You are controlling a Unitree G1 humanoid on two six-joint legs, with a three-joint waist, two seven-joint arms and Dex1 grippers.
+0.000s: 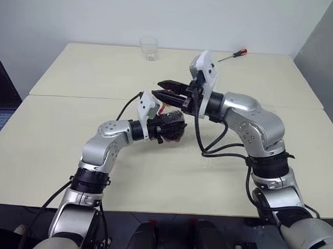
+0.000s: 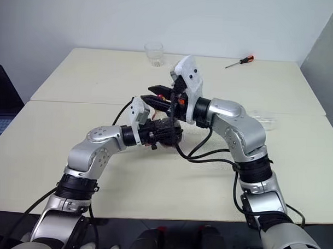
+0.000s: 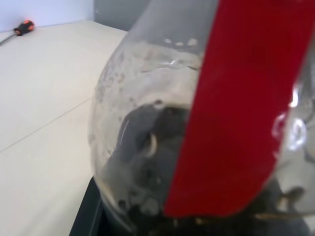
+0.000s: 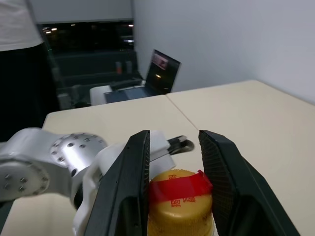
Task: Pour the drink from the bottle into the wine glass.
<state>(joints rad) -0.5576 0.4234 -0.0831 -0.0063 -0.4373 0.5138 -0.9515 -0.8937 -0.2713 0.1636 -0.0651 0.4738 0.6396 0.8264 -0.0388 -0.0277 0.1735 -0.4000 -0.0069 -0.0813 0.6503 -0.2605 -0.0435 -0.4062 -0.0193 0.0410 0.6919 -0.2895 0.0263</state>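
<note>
My left gripper [image 1: 169, 127] is shut on the body of the bottle [image 3: 162, 123], holding it a little above the middle of the cream table [image 1: 75, 72]. The wrist view shows the clear rounded body and a red label strip. The dark drink [image 1: 176, 133] sits low inside. My right gripper [image 4: 173, 140] reaches in from the right, level, just above the left one. Its two black fingers [image 4: 130, 182] are closed on either side of the yellow cap [image 4: 179, 201], which has red tape across it. The wine glass is hidden or out of view.
A short clear tumbler [image 1: 149, 48] stands at the table's far edge. An orange-handled screwdriver [image 1: 234, 54] lies at the back right. Something clear [image 2: 263, 120] lies behind my right forearm, mostly hidden. A laptop [image 4: 160, 69] and a person [image 4: 19, 49] are beyond the table's left side.
</note>
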